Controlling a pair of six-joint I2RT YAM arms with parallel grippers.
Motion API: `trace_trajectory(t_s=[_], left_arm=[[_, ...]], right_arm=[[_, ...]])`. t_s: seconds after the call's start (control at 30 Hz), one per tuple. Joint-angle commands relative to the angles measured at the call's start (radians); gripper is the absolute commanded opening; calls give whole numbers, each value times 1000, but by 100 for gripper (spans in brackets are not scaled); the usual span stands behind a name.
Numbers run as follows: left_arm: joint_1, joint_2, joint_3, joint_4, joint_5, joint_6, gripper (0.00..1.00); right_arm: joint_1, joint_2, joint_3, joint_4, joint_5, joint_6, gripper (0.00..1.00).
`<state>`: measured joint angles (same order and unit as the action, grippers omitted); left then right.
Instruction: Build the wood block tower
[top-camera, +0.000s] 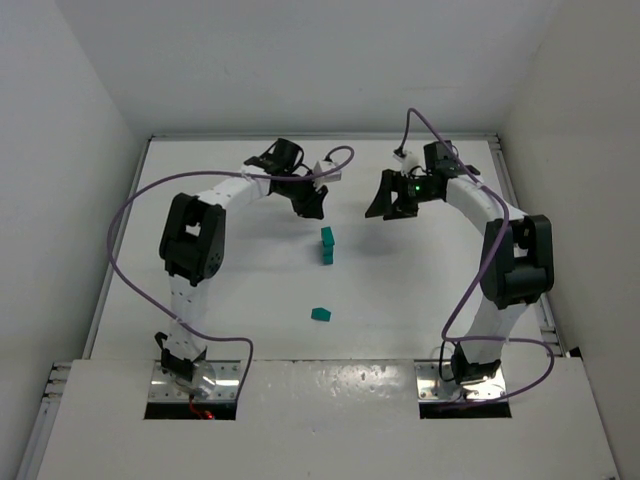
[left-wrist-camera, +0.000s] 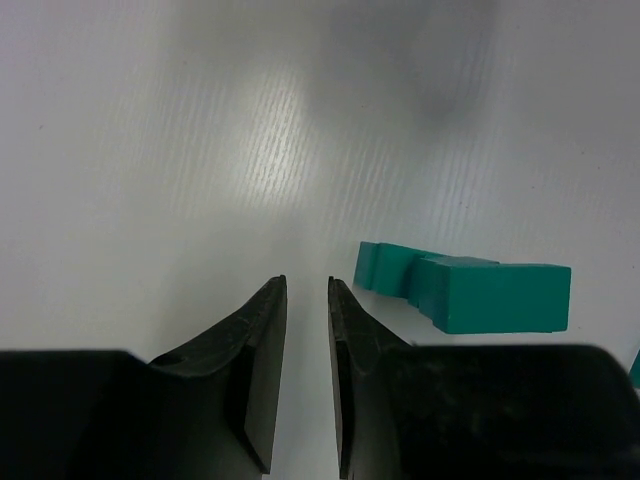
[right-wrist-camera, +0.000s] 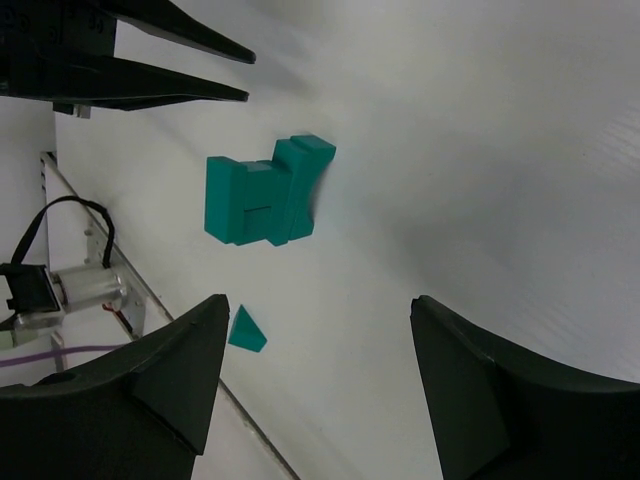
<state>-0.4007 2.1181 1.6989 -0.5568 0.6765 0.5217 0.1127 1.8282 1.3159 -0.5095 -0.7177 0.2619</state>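
Observation:
The tower (top-camera: 327, 244) is a small cluster of teal-green wood blocks joined together in the middle of the white table; it also shows in the left wrist view (left-wrist-camera: 470, 290) and the right wrist view (right-wrist-camera: 265, 195). One loose wedge-shaped teal block (top-camera: 320, 314) (right-wrist-camera: 245, 331) lies apart, nearer the arm bases. My left gripper (top-camera: 312, 205) (left-wrist-camera: 307, 283) hovers just behind and left of the tower, partly open with nothing between its fingers. My right gripper (top-camera: 385, 207) (right-wrist-camera: 320, 300) hangs behind and right of the tower, open and empty.
White walls enclose the table on three sides. The table's raised rim (top-camera: 105, 300) runs along the left edge. Purple cables (top-camera: 130, 215) loop off both arms. The left gripper's fingers (right-wrist-camera: 180, 92) show at the top left of the right wrist view.

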Motion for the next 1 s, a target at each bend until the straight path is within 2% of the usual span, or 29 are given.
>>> trace_trajectory(t_s=[0.0, 0.3, 0.97], left_arm=[[-9, 23, 62, -31, 90, 90, 29], [-9, 69, 126, -86, 195, 156, 29], [-36, 60, 97, -130, 186, 185, 39]], right_arm=[[-11, -20, -9, 29, -40, 5, 73], [-27, -29, -27, 34, -74, -1, 74], [-48, -4, -17, 57, -108, 17, 77]])
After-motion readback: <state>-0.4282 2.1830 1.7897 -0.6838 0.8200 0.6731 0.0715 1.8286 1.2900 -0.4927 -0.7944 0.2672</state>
